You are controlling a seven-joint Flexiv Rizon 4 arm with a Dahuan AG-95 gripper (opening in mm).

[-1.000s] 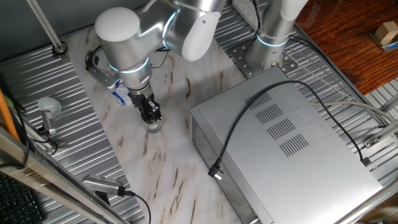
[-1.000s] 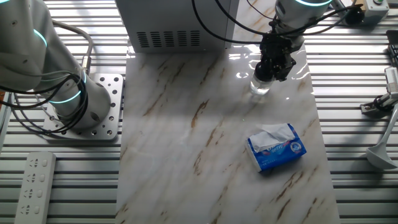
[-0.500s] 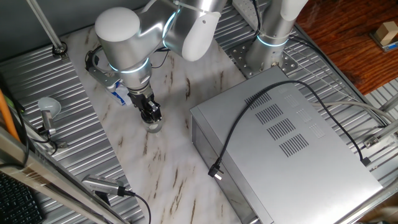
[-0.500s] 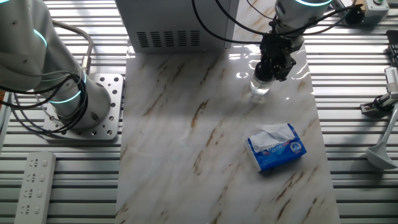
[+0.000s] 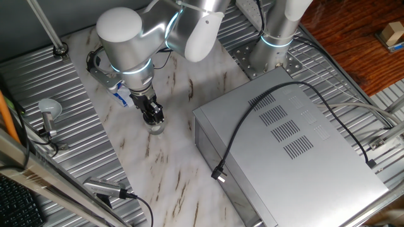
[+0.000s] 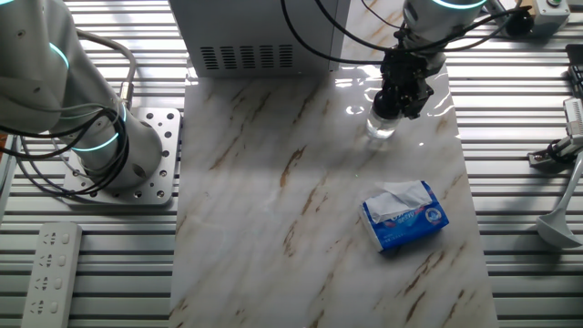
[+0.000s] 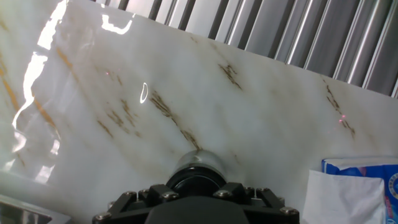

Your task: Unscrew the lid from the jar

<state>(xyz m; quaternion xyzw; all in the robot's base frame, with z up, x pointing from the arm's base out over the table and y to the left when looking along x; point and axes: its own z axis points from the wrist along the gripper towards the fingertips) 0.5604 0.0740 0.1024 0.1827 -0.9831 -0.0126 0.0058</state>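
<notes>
1. One arm is over the marble surface (image 6: 301, 228), and its end effector (image 5: 153, 117) points straight down onto the one jar (image 5: 156, 128).
2. The other fixed view shows that jar (image 6: 381, 128) standing upright near the far right corner of the surface, with the end effector (image 6: 398, 98) sitting directly on its top.
3. In the hand view the jar's rounded glass shoulder (image 7: 200, 163) peeks out, and one black lid (image 7: 195, 180) sits on it, right against the end effector (image 7: 196, 202) body.
4. The fingers appear closed around the lid, though the contact itself is hidden in every view, so I cannot tell for sure.
5. One blue-and-white tissue packet (image 6: 405, 216) lies flat on the surface, well apart from the jar, toward the near edge; its corner (image 7: 354, 190) shows in the hand view too.
6. One grey metal box (image 5: 290, 148) sits beside the jar's area, with one black cable (image 5: 252, 123) draped across its vented top.
7. One white power strip (image 6: 52, 271) lies on the ribbed metal beside the second arm's base (image 6: 137, 169).
</notes>
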